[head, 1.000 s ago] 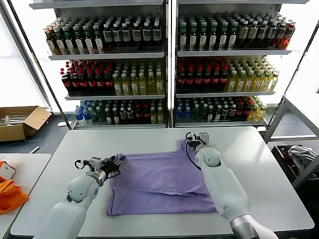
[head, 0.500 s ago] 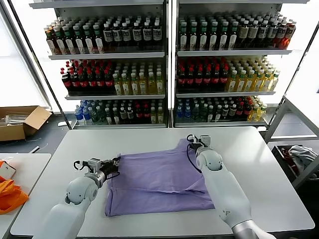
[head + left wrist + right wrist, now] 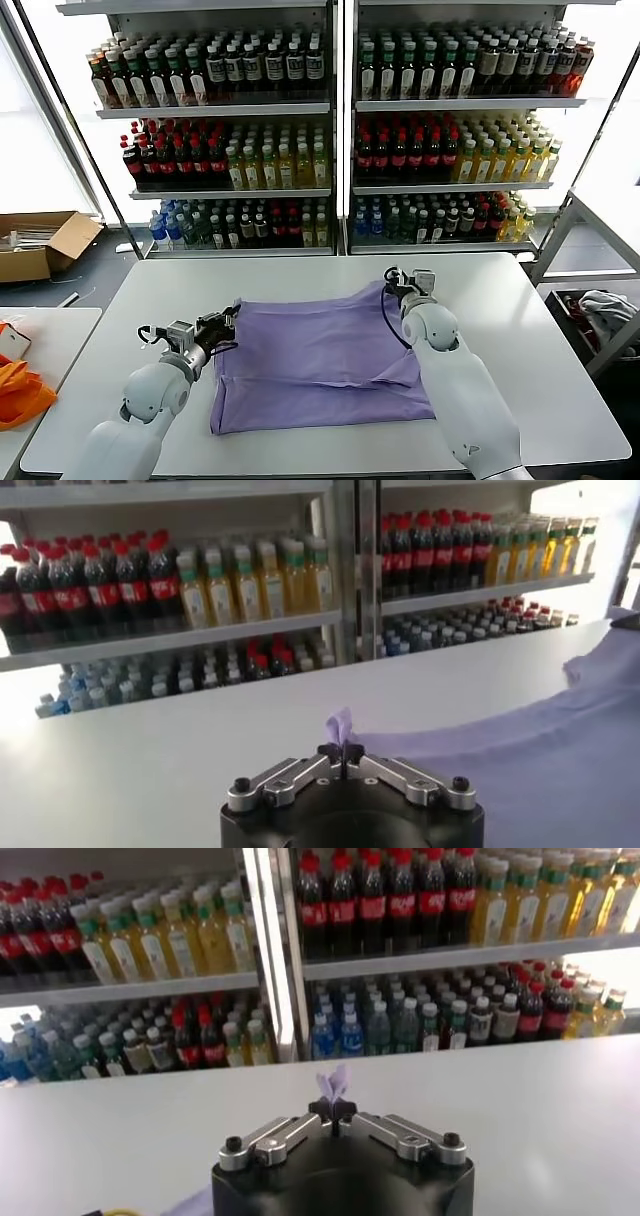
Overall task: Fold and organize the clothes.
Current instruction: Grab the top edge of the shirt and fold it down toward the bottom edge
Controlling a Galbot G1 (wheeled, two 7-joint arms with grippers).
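Now the lavender T-shirt (image 3: 320,365) is lying spread across the middle of the white table (image 3: 530,330), its two far corners lifted off the surface; the left gripper (image 3: 226,323) is pinching the far left corner, a tuft of cloth poking out between its closed fingertips (image 3: 341,752). Meanwhile the right gripper (image 3: 398,283) is clamping the far right corner just the same, a small purple fold showing above its closed tips (image 3: 333,1108); shelves of bottles (image 3: 330,130) are standing behind the table.

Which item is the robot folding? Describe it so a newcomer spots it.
On the white table before the drink shelves lies a lavender T-shirt, spread flat. The left gripper and right gripper each pinch a far corner; it is the table's only cloth.
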